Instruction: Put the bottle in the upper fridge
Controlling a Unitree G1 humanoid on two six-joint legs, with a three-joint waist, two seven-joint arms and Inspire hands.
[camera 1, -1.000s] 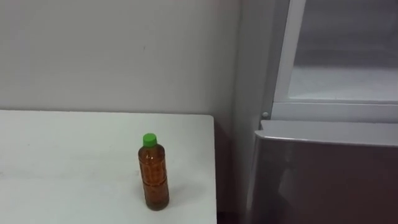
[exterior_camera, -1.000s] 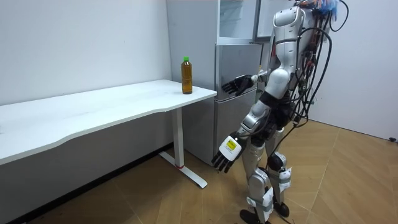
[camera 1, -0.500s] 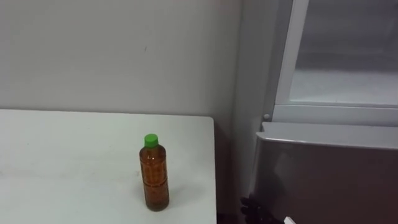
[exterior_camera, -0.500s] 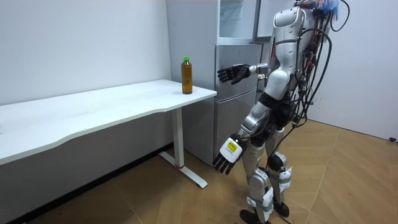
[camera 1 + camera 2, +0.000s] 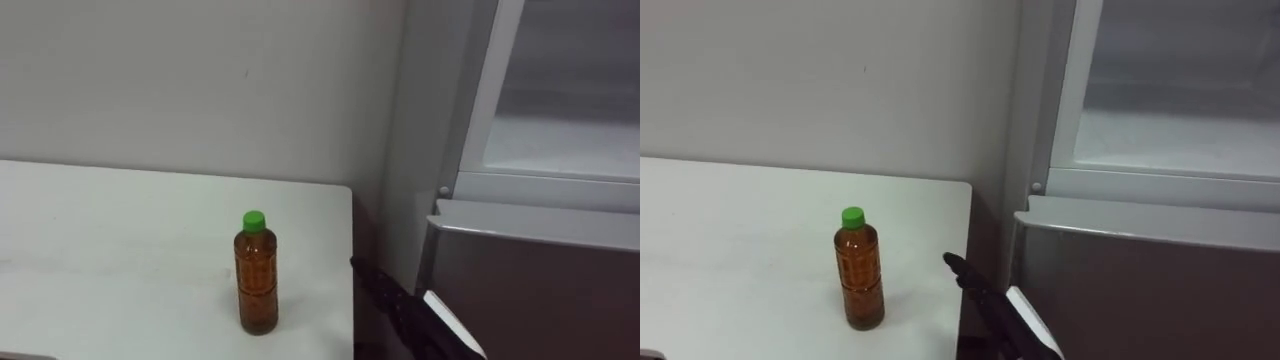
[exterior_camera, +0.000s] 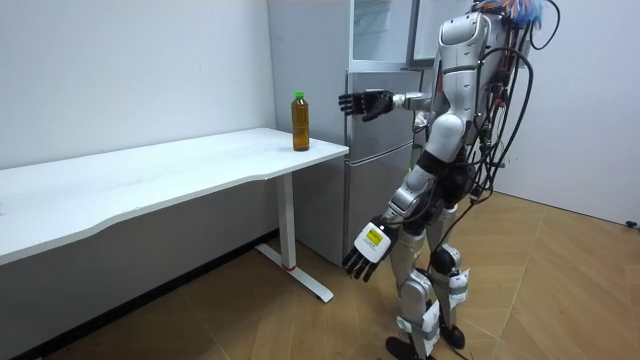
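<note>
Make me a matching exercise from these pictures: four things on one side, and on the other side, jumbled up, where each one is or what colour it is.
Things:
1. bottle
2. bottle cap
3. right hand
4. left hand

Places or colours:
A. green
B. hanging low beside the robot's leg, fingers relaxed
C. standing upright on the white table, near its corner
D. held out at chest height, fingers straight, short of the bottle

Pairs: 1-C, 2-A, 3-D, 4-B

Right hand: lower edge cuts it off at the back of the hand. Fridge: cut by top, right, bottom edges; its upper inside blurred. Table: runs off left and bottom. Bottle: label unreadable.
</note>
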